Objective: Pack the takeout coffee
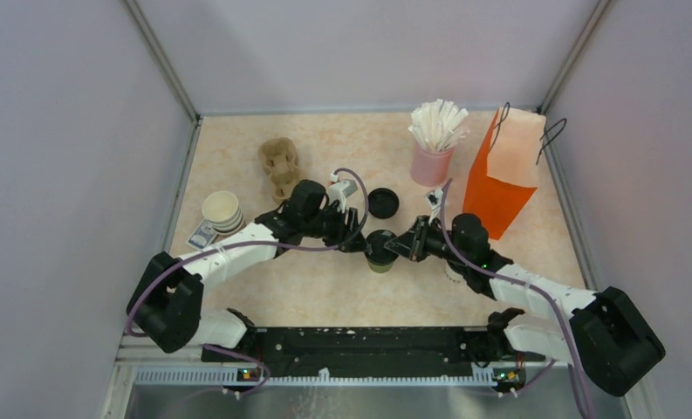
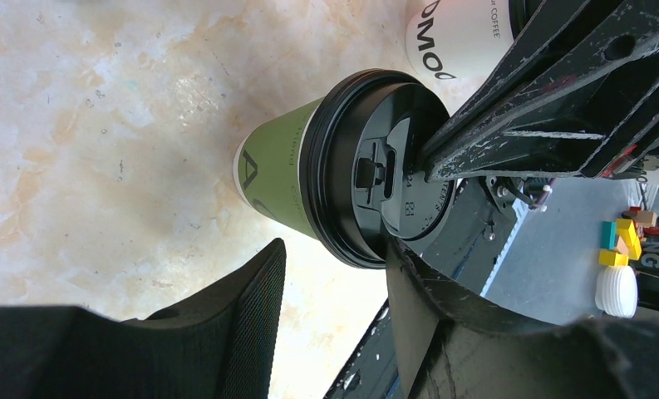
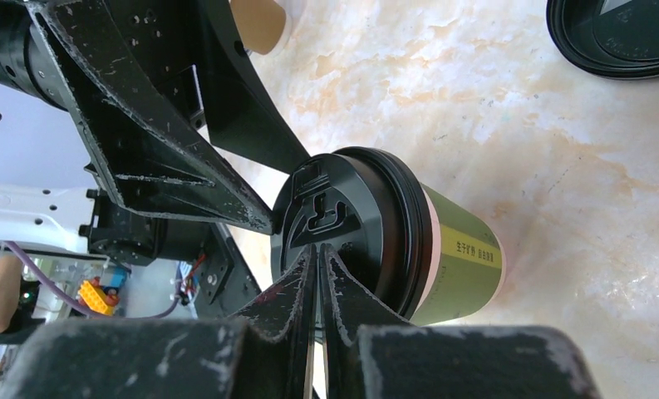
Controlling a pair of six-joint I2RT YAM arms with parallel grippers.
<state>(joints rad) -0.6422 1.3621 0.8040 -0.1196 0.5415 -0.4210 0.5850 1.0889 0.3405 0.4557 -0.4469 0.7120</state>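
**Lidded coffee stood mid-table between two grippers**

A marbled cream table [image 1: 325, 292] is seen from above, walled by pale panels. The left arm [image 1: 237, 249] and right arm [image 1: 534, 292] are stretched inward from the near edge and meet at the centre.

At the far right an orange bag [image 1: 497, 194] is stood upright, its mouth open. Its inside cannot be seen. Just left of it a pink cup [image 1: 431, 166] is packed with white straws [image 1: 438, 122]. At the far left a cardboard carrier [image 1: 279, 166] is laid, and nearer on the left a stack of cream cups [image 1: 222, 212].

The takeout coffee [image 1: 380, 255] is stood upright at the table's middle, well apart from the bag. It is partly covered from above by the two grippers.

The left gripper [image 1: 359, 243] is set beside the cup with its fingers [image 2: 243, 324] parted. One finger is met by the rim of the cup's black lid [image 2: 376, 166], while a strip of table shows beside the other. The cup is not squeezed between the fingers.

The right gripper [image 3: 317, 249] is clenched on nothing, and its joined tips are laid on the lid top.

A loose black lid [image 1: 383, 202] is laid just beyond the cup and is cut off in the right wrist view. A white cup [image 2: 459, 33] with cropped lettering is seen only in part.
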